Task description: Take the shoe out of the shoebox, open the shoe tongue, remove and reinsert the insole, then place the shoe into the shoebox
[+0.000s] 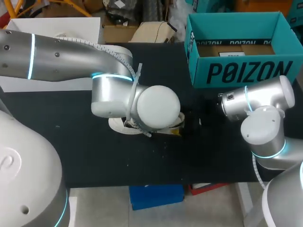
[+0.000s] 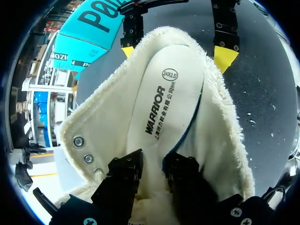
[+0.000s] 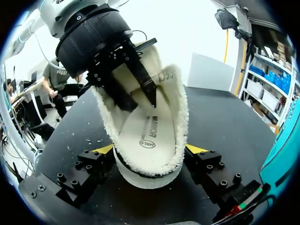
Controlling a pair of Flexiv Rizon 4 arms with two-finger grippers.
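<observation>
Clamping shoe (image 3: pixel 140 180) by both sides w/ R pincer (image 3: pixel 151 152) on table (image 1: pixel 94 156); I'm pinching insole (image 2: pixel 164 93) w/ L pincer (image 2: pixel 152 166), narrow, inside shoe.

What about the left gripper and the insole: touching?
Touching. The left wrist view shows the end of the insole running between the fingers of the left gripper, both pressed against it.

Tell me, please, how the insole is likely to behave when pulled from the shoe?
The insole looks thin, its edge curling up beside the left gripper, so it will probably be light and flex rather than stay flat. The fleece lining of the shoe may drag on it, though the right gripper grips the heel.
</observation>
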